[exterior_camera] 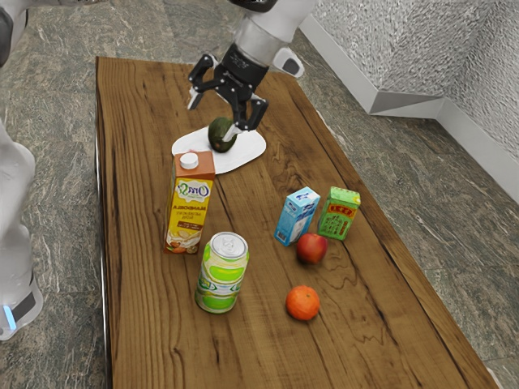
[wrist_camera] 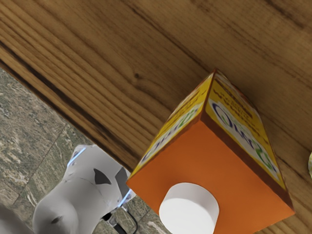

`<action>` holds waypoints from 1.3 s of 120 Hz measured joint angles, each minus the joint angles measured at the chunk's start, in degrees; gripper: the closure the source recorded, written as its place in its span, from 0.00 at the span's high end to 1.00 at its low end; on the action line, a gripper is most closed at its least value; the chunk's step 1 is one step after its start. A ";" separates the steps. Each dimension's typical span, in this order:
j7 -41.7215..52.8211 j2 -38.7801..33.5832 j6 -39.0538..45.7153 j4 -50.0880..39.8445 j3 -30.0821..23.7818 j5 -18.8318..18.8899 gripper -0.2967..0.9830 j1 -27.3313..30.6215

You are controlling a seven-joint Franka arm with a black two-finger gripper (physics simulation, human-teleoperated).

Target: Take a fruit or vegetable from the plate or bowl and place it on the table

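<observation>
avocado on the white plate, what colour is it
The avocado is dark green, nearly black in places; best seen in the exterior view.

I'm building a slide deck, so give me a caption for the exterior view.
Open gripper near an avocado on a white plate, with cartons, a can, an apple and an orange nearby.

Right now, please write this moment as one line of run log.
gripper: open, near avocado | avocado: on white plate | orange: on table | pick: not made

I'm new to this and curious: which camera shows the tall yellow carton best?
The exterior view: it shows the carton's full height and printed front. The wrist view looks down on its orange top and white cap.
</observation>
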 joint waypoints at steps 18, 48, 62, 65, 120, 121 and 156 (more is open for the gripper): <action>-18.00 -0.22 10.17 -0.40 -0.44 -0.10 0.77 -0.51; -25.83 1.21 16.45 0.05 5.12 4.48 0.77 0.28; -22.08 5.88 18.75 2.35 6.61 9.47 0.77 0.45; -21.01 6.51 19.78 2.41 7.41 10.12 0.77 0.74; -6.24 -1.97 37.22 -18.36 15.43 11.89 0.77 14.79; -5.98 -1.75 37.36 -18.34 15.49 11.81 0.77 15.02; 2.29 9.41 41.00 -11.10 15.72 8.03 0.77 18.78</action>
